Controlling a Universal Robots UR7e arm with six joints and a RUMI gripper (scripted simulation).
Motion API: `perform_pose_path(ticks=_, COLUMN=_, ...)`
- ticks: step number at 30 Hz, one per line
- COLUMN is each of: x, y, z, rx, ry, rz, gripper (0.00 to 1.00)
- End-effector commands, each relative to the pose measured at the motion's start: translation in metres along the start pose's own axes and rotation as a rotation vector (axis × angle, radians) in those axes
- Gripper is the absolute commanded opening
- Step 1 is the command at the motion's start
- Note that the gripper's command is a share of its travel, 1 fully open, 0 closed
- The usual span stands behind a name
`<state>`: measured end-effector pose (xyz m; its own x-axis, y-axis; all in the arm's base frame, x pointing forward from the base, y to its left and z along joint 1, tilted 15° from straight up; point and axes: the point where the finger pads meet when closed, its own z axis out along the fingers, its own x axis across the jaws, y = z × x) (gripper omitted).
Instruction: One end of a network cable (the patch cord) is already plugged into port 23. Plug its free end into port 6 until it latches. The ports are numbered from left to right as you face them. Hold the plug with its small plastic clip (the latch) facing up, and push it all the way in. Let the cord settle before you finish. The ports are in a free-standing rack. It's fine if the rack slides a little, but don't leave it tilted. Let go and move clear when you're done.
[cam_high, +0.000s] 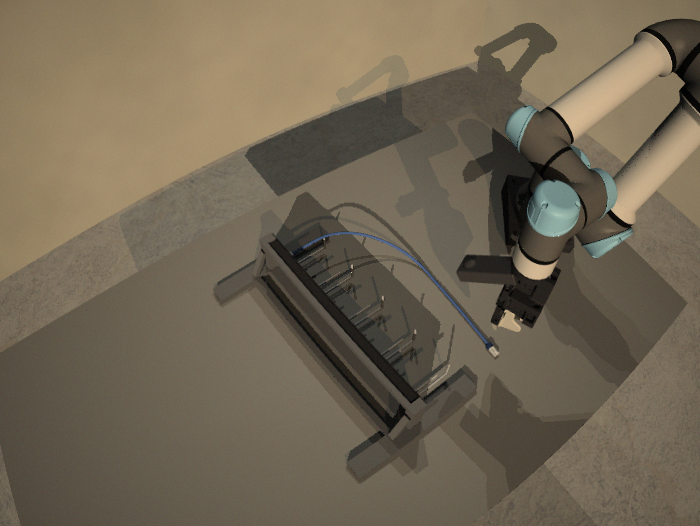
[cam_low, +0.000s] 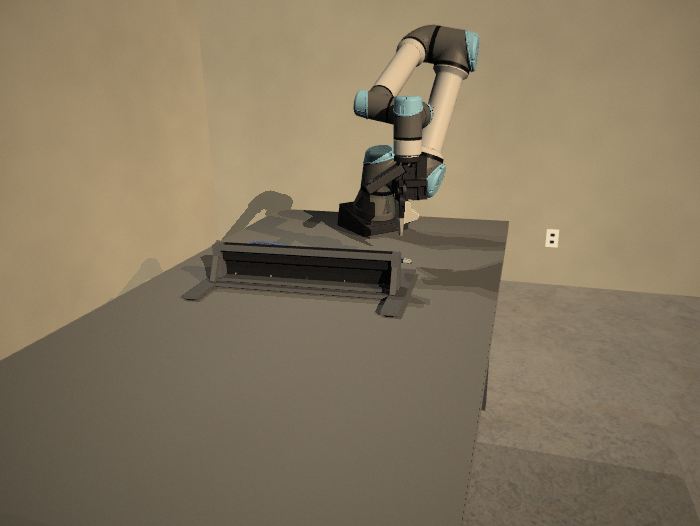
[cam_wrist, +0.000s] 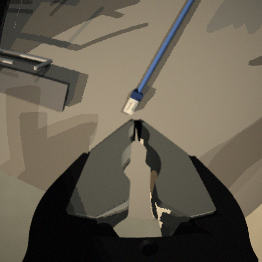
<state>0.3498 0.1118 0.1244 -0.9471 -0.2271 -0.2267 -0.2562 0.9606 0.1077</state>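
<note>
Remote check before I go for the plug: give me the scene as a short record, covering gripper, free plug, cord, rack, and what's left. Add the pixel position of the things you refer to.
gripper (cam_high: 505, 328) (cam_low: 401, 233) (cam_wrist: 135, 121): shut, nothing held
free plug (cam_high: 492, 350) (cam_low: 406, 260) (cam_wrist: 131, 103): loose, just beyond the fingertips in the wrist view
cord (cam_high: 419, 264) (cam_wrist: 165, 48): blue, arcing from rack to plug
rack (cam_high: 346, 324) (cam_low: 310, 250): upright on its feet
latch direction: cannot tell
left: grasp plug, seat it in port 6

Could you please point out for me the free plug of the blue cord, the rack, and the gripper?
free plug (cam_high: 492, 351) (cam_wrist: 129, 104): top and wrist views, on its pale body
rack (cam_high: 346, 320) (cam_low: 308, 249): top and exterior views, on its upper bar
gripper (cam_wrist: 135, 121): wrist view, between its fingertips
</note>
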Motion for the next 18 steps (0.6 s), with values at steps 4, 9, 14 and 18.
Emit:
perform_pose_path(ticks=4, x=-0.0026, y=0.0002, z=-0.0003, rx=-0.003, ry=-0.002, rz=-0.138, gripper=0.00)
perform_pose_path(ticks=9, x=-0.0047, y=0.0008, z=-0.0003, rx=-0.003, ry=-0.002, rz=-0.261, gripper=0.00)
perform_pose_path(ticks=14, x=-0.0069, y=0.0017, z=-0.0003, rx=-0.003, ry=-0.002, rz=-0.398, gripper=0.00)
perform_pose_path(ticks=18, x=-0.0087, y=0.0028, z=-0.0003, rx=-0.003, ry=-0.003, rz=-0.516, gripper=0.00)
